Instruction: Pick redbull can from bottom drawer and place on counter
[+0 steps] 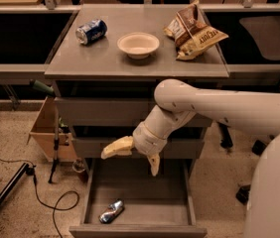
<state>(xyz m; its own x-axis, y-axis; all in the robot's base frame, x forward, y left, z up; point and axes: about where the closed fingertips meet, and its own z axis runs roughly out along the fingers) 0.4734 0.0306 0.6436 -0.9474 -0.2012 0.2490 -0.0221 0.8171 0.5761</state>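
Camera view: claw (136,156) noted hanging over the rear of the open bottom drawer (139,229), level with the middle drawer front. Fingers are spread wide and nothing is held.

Redbull can (111,211) is seen lying on its side, slanted, at the front-left of the drawer floor near the left wall. It is well apart from the claw, below and forward of it.

Step in hand is judged to be the descent to the can. The claw is best lowered and brought front-left, with the wrist turned so the fingers are set across the can's slim body. The left wall must be cleared by the outer finger. The can would likely roll if nudged, so closure is advised only once centred.

Desk (95,61) above is shared by a blue soda can (91,31), bowl (138,44) and chip bag (194,29).
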